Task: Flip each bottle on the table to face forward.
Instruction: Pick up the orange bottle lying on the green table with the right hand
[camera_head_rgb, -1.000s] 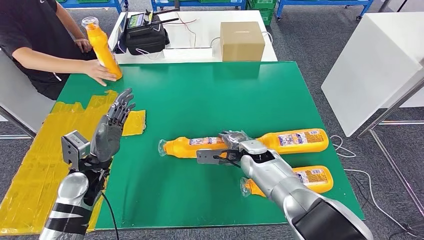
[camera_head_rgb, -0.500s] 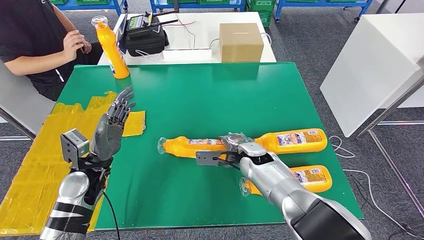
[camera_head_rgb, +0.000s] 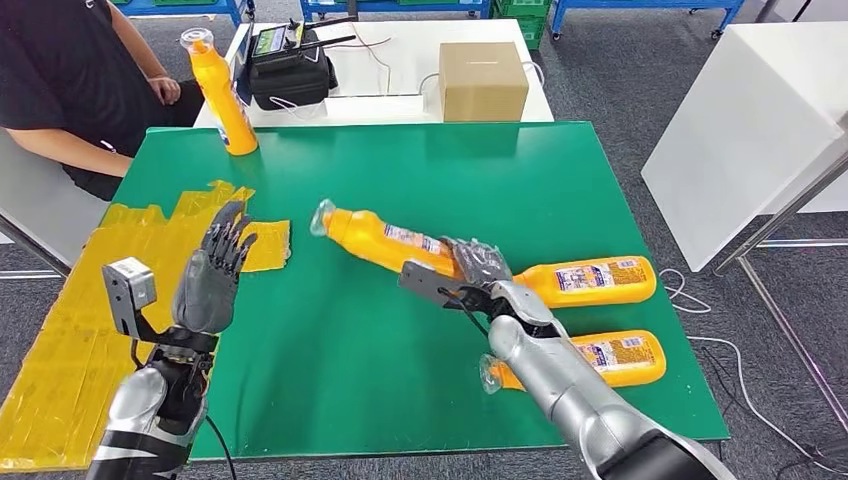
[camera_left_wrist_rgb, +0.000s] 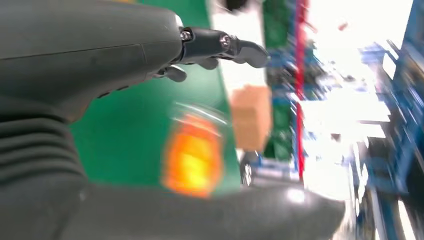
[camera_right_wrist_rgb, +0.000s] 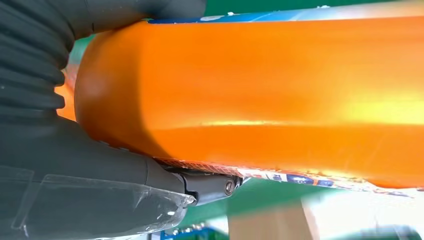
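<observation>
My right hand (camera_head_rgb: 478, 265) grips the base of an orange bottle (camera_head_rgb: 385, 238) and holds it tilted, its clear-capped end raised toward the table's far left. In the right wrist view the orange bottle (camera_right_wrist_rgb: 280, 95) lies against my hand (camera_right_wrist_rgb: 75, 165). Two more orange bottles lie on their sides on the green table (camera_head_rgb: 420, 180): one (camera_head_rgb: 590, 281) just right of my hand, one (camera_head_rgb: 610, 357) near the front right edge. A further orange bottle (camera_head_rgb: 220, 90) stands upright at the far left corner. My left hand (camera_head_rgb: 212, 278) is raised over the left side, fingers spread, holding nothing.
A person in black (camera_head_rgb: 60, 90) sits at the far left, arm near the table corner. Yellow sheeting (camera_head_rgb: 90, 300) covers the table's left edge. Behind the table a white table carries a cardboard box (camera_head_rgb: 483, 80) and a black device (camera_head_rgb: 290, 70). A white table (camera_head_rgb: 750, 130) stands to the right.
My right hand has lifted and swung its bottle, so the capped end now points up toward the far left. My left hand has dropped slightly. The person has withdrawn a hand from the upright bottle.
</observation>
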